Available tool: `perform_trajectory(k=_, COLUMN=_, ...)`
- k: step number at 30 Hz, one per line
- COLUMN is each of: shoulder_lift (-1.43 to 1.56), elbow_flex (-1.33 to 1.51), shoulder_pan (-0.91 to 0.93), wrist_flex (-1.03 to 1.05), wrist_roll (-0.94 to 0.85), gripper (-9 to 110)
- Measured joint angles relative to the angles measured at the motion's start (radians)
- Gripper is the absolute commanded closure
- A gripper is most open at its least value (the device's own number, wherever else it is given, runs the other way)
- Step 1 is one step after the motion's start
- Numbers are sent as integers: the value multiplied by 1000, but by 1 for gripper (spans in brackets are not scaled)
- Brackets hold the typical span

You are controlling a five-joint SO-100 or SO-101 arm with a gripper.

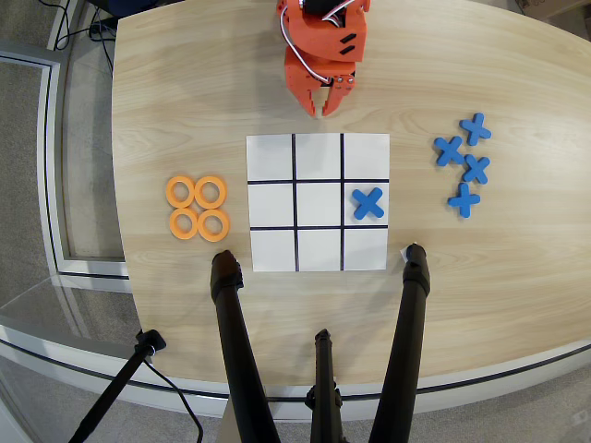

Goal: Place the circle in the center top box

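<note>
1. Hovering at the top edge of the overhead view, beyond the grid: the orange hand (326, 103), fingertips pointing down toward the paper, nearly closed together and gripping nothing.
2. Lying untouched on the counter (489, 268), left of the grid in this view: four orange rings in a tight two-by-two cluster, each touching its neighbours; taking the upper-right one as the circle (211, 192), closest to the grid, though any of the four looks equally usable.
3. Waiting empty: the center top box (319, 249), middle cell of the row nearest the orange hand.
4. Sitting already in the right cell of the middle row: one blue cross (367, 203); resting well apart on the right of the counter: four more crosses (464, 164).
5. Judging progress as barely begun: no ring picked up, no ring on the grid; reaching, grasping, carrying and setting down all remaining.
6. Lying flat, hole facing up: the circle, round and so showing no long axis or heading; approaching from any side looking equally workable.
</note>
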Motion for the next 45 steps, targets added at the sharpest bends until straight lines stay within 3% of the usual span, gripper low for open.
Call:
perform_trajectory(k=19, shoulder_lift=-3, elbow_flex=0, shoulder_pan=0, wrist_flex=0, wrist_roll=0, gripper=93)
perform_trajectory(k=30, shoulder_lift=-71, elbow_flex=-72, shoulder_pan=110, wrist_flex=3, wrist_roll=8, gripper=92)
perform_trajectory(k=40, shoulder_lift=-423, elbow_flex=-488, shoulder_pan=225, wrist_flex=72, wrist_roll=35, gripper=86)
perform_trajectory(k=45, shoulder_lift=-712, elbow_flex=-676, shoulder_pan=307, wrist_flex=-35, wrist_roll=46, gripper=86)
